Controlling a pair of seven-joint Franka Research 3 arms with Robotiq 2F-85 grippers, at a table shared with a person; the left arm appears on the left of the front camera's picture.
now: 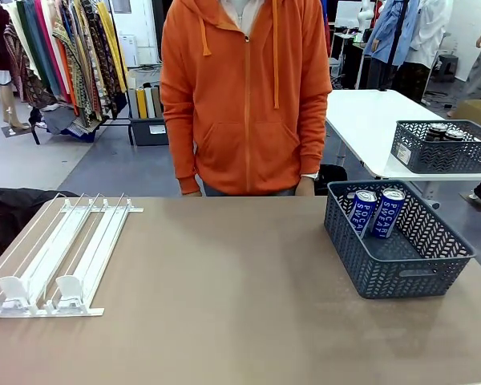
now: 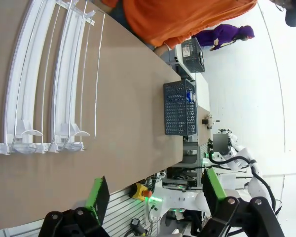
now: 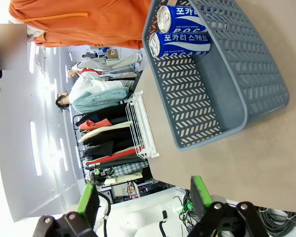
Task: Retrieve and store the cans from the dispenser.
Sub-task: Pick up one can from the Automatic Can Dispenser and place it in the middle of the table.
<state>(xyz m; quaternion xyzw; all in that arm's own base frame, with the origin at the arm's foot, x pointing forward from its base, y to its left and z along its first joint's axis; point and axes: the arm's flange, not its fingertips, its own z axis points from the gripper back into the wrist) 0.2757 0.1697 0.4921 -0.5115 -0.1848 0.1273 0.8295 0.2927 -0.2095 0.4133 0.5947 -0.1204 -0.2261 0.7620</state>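
Observation:
The white dispenser (image 1: pixel 64 257) lies flat at the table's left, its lanes holding no cans and its stoppers at the near end. Two blue cans (image 1: pixel 375 212) with white lettering lean against the far wall of the grey mesh basket (image 1: pixel 401 277) on the right. In the left wrist view my left gripper (image 2: pixel 155 190) is open above the table's near edge, well short of the dispenser (image 2: pixel 49 74). My right gripper (image 3: pixel 143 195) is open too, apart from the basket (image 3: pixel 227 113) and the cans (image 3: pixel 180 30) in it.
A person in an orange hoodie (image 1: pixel 244 96) stands at the far edge, hands down at the sides. On a white table behind at the right, a second mesh basket (image 1: pixel 443 152) holds dark cans. The tabletop (image 1: pixel 224 281) between dispenser and basket is bare.

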